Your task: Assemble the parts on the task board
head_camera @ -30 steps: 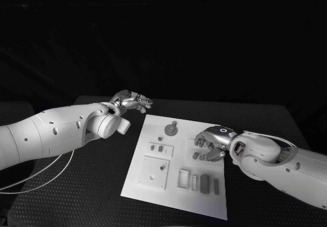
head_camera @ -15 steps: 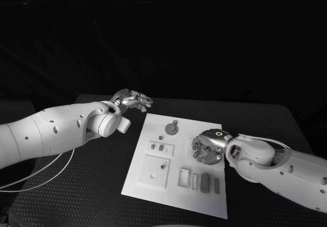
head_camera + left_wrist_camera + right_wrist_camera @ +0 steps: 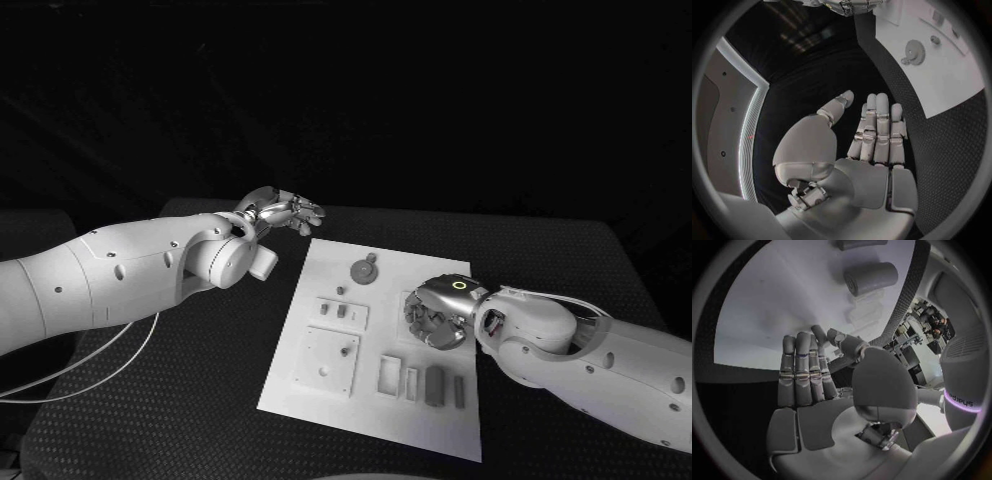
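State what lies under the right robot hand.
The white board lies under the right robot hand. Grey parts sit nearer the robot. Whatever is directly beneath the palm is covered.

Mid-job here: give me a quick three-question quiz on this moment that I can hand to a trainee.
1. True or false: the left hand is over the task board.
2. Which hand hovers above the board's right side? A) left hand B) right hand
3. Fill in: the gear lies near the board's ___ edge, seen from the robot.

Key: 1 false, it sits off the board's far left corner, fingers partly curled, holding nothing. 2 B. 3 far.
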Action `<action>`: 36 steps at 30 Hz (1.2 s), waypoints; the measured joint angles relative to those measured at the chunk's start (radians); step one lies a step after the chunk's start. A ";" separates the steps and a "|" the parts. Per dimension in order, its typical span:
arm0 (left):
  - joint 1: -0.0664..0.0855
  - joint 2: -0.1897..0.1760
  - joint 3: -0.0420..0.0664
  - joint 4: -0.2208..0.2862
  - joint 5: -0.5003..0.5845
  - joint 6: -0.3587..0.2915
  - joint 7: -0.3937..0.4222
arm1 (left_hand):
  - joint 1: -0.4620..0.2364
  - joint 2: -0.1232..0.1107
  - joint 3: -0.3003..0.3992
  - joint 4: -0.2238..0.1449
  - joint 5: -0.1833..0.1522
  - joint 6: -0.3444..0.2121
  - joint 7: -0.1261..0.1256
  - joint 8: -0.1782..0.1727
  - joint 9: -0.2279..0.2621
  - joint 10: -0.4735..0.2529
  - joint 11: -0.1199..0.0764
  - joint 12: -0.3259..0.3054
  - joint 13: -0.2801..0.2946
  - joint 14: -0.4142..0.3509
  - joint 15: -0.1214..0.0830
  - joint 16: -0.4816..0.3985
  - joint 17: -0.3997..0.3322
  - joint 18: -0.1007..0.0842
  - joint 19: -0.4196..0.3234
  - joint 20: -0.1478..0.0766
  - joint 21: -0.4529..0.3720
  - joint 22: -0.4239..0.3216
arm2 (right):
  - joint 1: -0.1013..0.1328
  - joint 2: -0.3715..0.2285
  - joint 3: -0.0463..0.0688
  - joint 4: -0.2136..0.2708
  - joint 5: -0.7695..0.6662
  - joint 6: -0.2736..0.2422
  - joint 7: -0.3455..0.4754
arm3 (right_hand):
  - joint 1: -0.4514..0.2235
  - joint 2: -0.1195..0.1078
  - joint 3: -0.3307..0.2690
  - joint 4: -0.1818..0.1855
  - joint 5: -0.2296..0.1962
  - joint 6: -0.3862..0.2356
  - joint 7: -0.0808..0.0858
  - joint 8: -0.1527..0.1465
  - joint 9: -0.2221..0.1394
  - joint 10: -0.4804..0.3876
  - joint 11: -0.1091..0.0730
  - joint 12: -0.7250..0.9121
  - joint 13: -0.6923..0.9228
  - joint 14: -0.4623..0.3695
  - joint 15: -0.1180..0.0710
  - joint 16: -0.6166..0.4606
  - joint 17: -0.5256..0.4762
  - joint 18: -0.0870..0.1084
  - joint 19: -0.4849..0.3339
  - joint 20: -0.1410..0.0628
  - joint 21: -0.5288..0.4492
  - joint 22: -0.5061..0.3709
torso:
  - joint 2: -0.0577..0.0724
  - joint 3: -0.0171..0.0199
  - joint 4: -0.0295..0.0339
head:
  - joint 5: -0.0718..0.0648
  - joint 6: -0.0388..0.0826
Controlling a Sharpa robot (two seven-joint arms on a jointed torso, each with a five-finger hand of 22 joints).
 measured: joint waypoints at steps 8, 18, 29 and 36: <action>0.000 0.000 0.000 0.000 0.000 0.001 0.000 | 0.000 0.000 0.000 0.000 0.000 0.000 0.000 0.000 0.000 0.000 0.000 0.000 0.000 0.000 0.000 0.000 0.001 0.000 0.000 0.000 0.000 0.000 | 0.000 0.005 0.000 -0.005 -0.015 -0.002 -0.002 | 0.000 0.000 0.014 0.003 0.000 0.011 -0.004 0.004 0.001 0.009 -0.001 0.004 0.007 0.003 -0.003 0.002 0.000 0.000 0.007 -0.003 0.005 0.001 | 0.000 0.0003 -0.0001 | 0.002 -0.003; 0.000 0.000 0.000 0.000 0.000 0.001 0.000 | 0.000 0.000 0.000 0.000 0.000 0.000 0.000 0.000 0.000 0.000 0.000 0.000 0.000 0.000 0.000 0.000 0.001 0.000 0.000 0.000 0.000 0.000 | -0.003 0.018 -0.001 -0.015 -0.033 -0.017 -0.013 | 0.034 0.034 0.068 0.000 0.000 0.043 -0.017 0.021 0.004 0.041 -0.016 0.020 0.019 0.021 -0.017 0.012 0.003 0.001 0.023 -0.013 0.017 0.001 | 0.000 0.0006 -0.0006 | 0.003 -0.005; 0.000 0.001 0.000 -0.001 0.000 0.001 0.000 | 0.000 0.000 0.000 0.000 0.000 0.000 0.000 0.000 0.000 0.000 0.000 0.000 0.000 0.000 0.000 0.000 0.002 0.000 0.000 0.000 0.000 0.001 | -0.004 0.015 -0.002 -0.012 -0.045 -0.045 -0.029 | 0.034 0.045 0.084 -0.010 -0.004 0.066 -0.026 0.035 0.012 0.064 -0.028 0.031 0.040 0.043 -0.032 0.019 0.007 0.001 0.048 -0.023 0.038 0.001 | -0.001 0.0000 -0.0001 | 0.004 -0.007; 0.000 0.001 0.000 -0.002 0.000 0.001 0.000 | 0.000 0.000 0.000 0.000 0.000 0.000 0.000 0.000 0.000 0.000 0.000 0.000 0.000 0.000 0.000 0.000 0.002 0.000 0.000 0.000 0.000 0.001 | -0.005 -0.001 0.003 0.009 -0.044 -0.059 -0.029 | 0.035 0.046 0.089 -0.010 -0.005 0.071 -0.028 0.035 0.012 0.064 -0.029 0.035 0.046 0.044 -0.032 0.019 0.008 0.001 0.051 -0.026 0.038 0.001 | -0.001 -0.0004 0.0004 | 0.006 -0.004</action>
